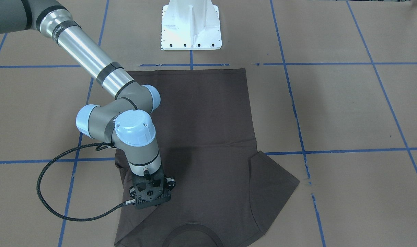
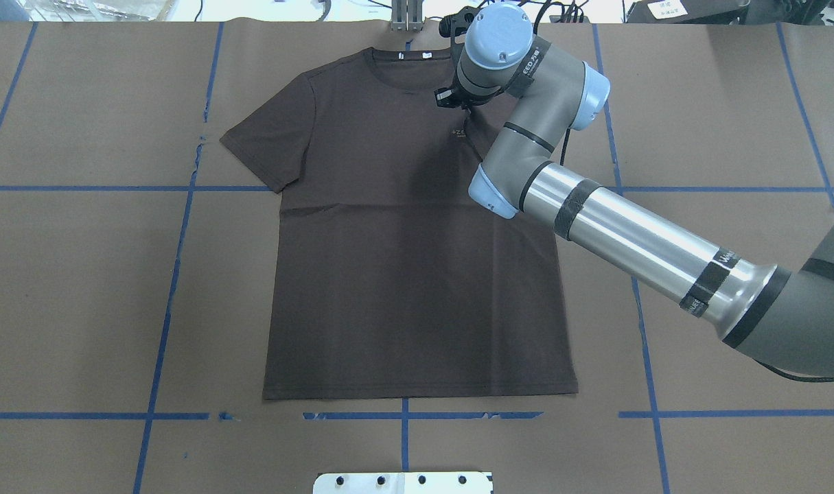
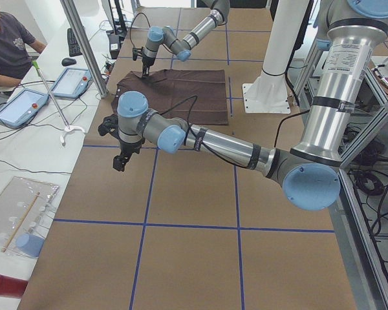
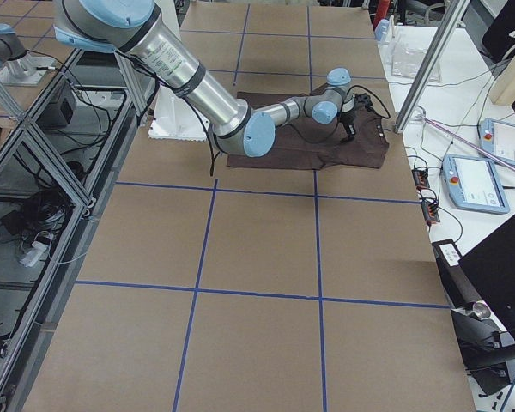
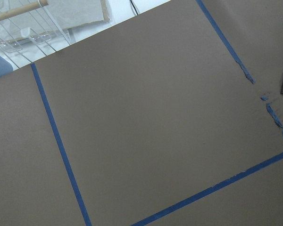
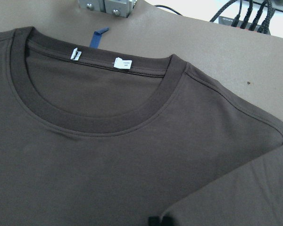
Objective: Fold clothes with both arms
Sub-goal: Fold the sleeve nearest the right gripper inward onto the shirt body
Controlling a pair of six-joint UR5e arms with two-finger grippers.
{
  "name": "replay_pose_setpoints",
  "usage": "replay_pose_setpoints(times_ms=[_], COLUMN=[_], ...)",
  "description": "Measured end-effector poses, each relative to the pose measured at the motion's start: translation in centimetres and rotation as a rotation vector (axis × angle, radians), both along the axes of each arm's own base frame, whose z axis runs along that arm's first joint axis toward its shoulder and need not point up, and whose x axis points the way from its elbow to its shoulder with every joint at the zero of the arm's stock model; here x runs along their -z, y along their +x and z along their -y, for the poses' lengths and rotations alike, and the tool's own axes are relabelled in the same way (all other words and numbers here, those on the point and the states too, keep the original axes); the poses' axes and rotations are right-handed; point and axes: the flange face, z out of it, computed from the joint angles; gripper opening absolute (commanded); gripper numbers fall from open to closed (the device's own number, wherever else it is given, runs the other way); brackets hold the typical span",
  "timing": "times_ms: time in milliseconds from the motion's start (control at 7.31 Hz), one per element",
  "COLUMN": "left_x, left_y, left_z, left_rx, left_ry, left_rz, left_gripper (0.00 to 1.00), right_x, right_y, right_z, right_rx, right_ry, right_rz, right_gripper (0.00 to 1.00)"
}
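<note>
Two grippers; left one's fingers are apart, right one's together. You see dark brown short-sleeved cotton T-shirt (image 2: 403, 274) flat on brown table (image 2: 80, 309) w/ blue tape lines (image 2: 176, 274), collar (image 2: 396, 63) at 12 o'clock. Over it, at 1 o'clock, is right black two-finger gripper (image 1: 150, 196); left gripper (image 3: 119, 161) hangs over table, well apart from shirt.

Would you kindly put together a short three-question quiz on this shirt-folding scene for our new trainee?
1. Which arm reaches over the T-shirt? A. the left one B. the right one C. both
2. True or false: the left gripper hangs above the T-shirt.
3. Fill in: the right gripper is nearest the shirt's ____.

Key: 1 B. 2 False: the left gripper is over bare table, beside the shirt. 3 sleeve.
</note>
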Motion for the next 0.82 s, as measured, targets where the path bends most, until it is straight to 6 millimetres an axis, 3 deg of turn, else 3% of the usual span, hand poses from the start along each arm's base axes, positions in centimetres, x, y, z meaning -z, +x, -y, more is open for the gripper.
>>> replay_pose_setpoints(times_ms=[411, 548, 821], left_x=[0.7, 1.8, 6.1], left_y=[0.8, 3.1, 11.2], left_z=[0.4, 1.2, 2.8], left_rx=[0.018, 0.029, 0.063], left_ry=[0.003, -0.006, -0.087], left_rz=[-0.018, -0.046, -0.123], left_gripper=[1.00, 1.00, 1.00], right_x=[0.3, 0.0, -2.2], right_y=[0.1, 1.7, 8.3], right_z=[-0.2, -0.3, -2.6], right_rx=[0.006, 0.033, 0.072], right_ry=[-0.060, -0.145, -0.316], right_rz=[0.049, 0.099, 0.122], right_gripper=[1.00, 1.00, 1.00])
